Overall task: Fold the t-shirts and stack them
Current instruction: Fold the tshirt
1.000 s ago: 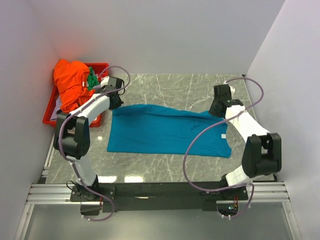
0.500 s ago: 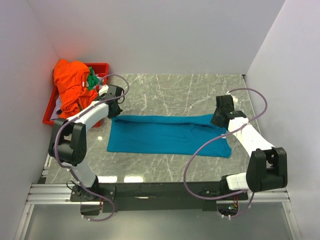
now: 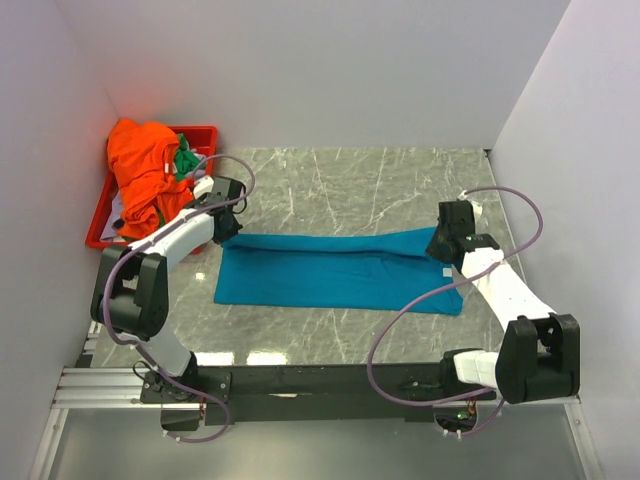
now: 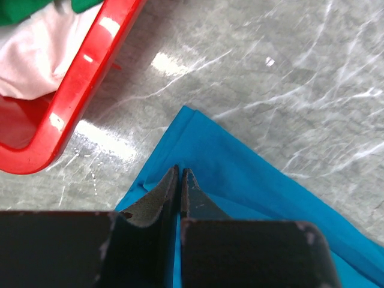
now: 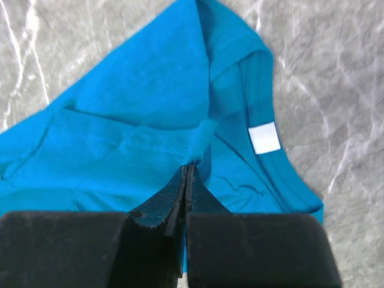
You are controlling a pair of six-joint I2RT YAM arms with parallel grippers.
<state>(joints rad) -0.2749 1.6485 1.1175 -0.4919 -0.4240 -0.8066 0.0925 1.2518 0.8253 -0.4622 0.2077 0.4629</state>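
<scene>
Teal shirt (image 3: 340, 272): lies at centre of the top view on the marble table (image 3: 340, 185), spread as a long left-to-right band, its far edge doubled over towards the near edge; a white label (image 5: 264, 138) shows inside the collar at the right end. Left gripper (image 4: 180, 173): at the band's upper-left corner, fingers pressed almost together with a thin sliver of teal cloth pinched between them. Right gripper (image 5: 187, 169): at the band's upper-right corner beside the collar, fingers closed tight on a small gather of the same cloth. Orange shirt (image 3: 140, 170): crumpled heap at upper left, draped over the far-left part of the red tray (image 3: 98, 238). Green shirt (image 3: 185, 160): small bunched patch just right of the orange heap, in the tray. White cloth (image 4: 30, 54): seen inside the tray in the left wrist view, under the green. The tray stands near the band's left end, apart from it, bare marble between.
</scene>
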